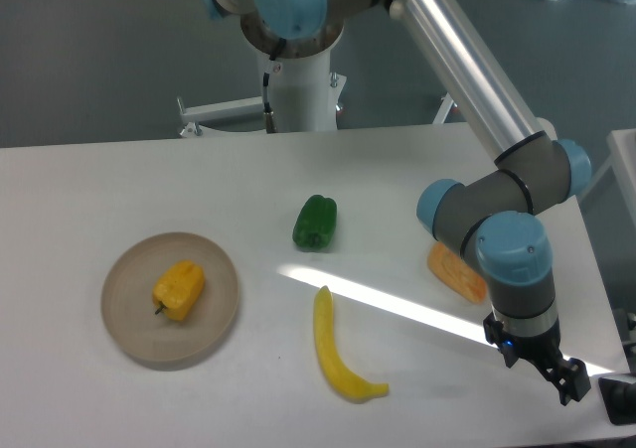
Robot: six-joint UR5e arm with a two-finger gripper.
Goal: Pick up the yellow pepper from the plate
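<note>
Resting near the left side of the white tabletop (119, 180), the plate (134, 339) is seen as a round, flat, beige-tan disc with a low rim and a matte look. The yellow pepper (179, 289) is found lying on it, slightly right of the plate's middle, with bare plate showing all around it. The pepper is small, blocky and yellow-orange, smooth-skinned and lobed, with a short dark stem pointing toward the lower left. Open tabletop is left above, beside and in front of the plate.

Farther right, a glossy green pepper (315, 222) is seen, well apart from the plate. Below it, a long curved yellow banana-shaped item (336, 354) is laid, its hooked end turned right. A bright strip of light is cast across the surface between these two.

Still farther right, an orange item (456, 272) is partly hidden behind the arm's grey and blue wrist joints. The end effector (568, 380) is held low near the tabletop's right front corner, well apart from the plate; nothing is seen in it, and its dark fingers are spread open.
</note>
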